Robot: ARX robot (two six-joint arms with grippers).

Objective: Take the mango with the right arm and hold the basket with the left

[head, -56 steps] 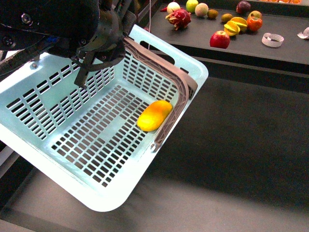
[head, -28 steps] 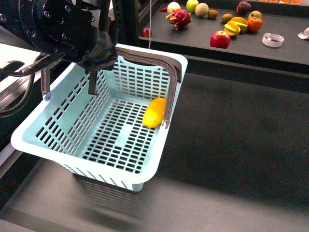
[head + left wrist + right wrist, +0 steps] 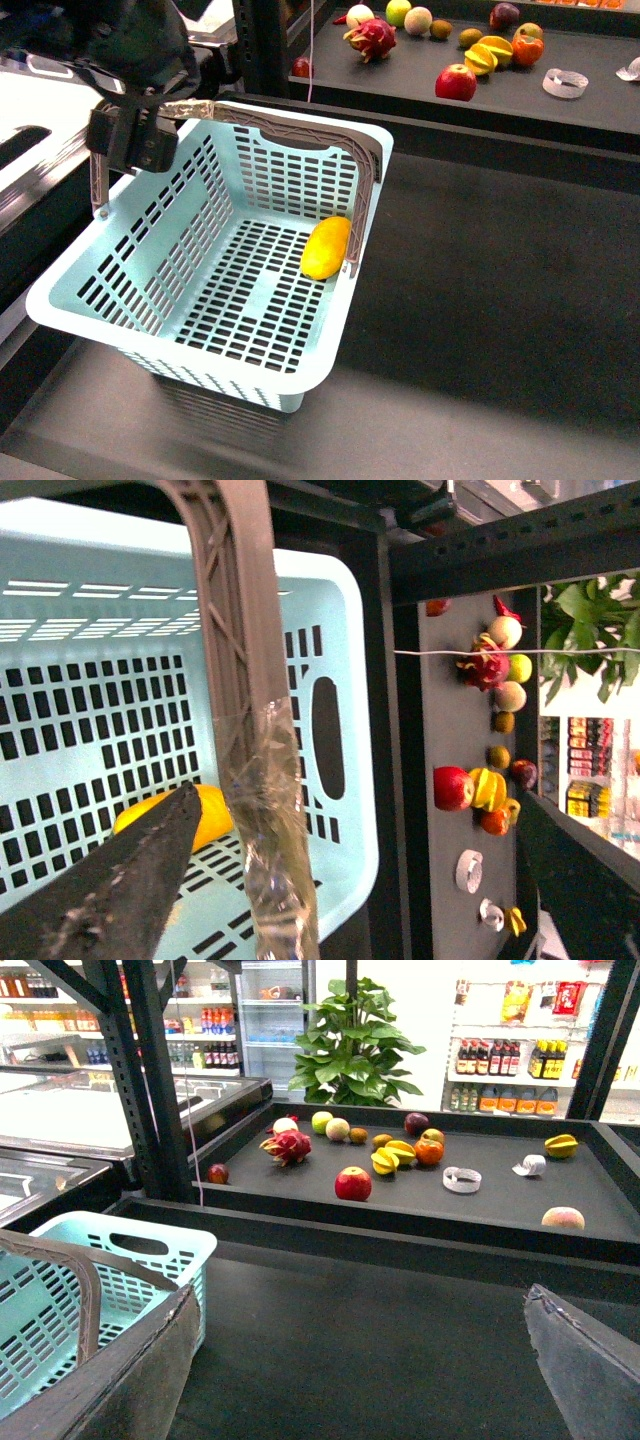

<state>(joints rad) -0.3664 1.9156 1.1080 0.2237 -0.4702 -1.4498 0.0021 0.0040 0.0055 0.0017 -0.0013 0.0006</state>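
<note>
Black left gripper (image 3: pixel 130 140) open around taped grey-brown handle (image 3: pixel 190 106) of light blue basket (image 3: pixel 90 310), at 10 o'clock. Right gripper (image 3: pixel 360 1380) spread wide, holding nothing. Smooth yellow-orange mango (image 3: pixel 326 248) lying on slotted floor against right wall, beside other handle (image 3: pixel 362 200); long axis from 1 to 7 o'clock.

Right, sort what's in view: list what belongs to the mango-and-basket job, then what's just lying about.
Part of the job:
- mango, lying inside the basket
- basket, light blue
- taped handle of the basket
- left pincer at that handle
- right pincer, open, holding nothing

Just lying about, on the shelf:
- red apple
- dragon fruit
- star fruit
- tape roll
</note>
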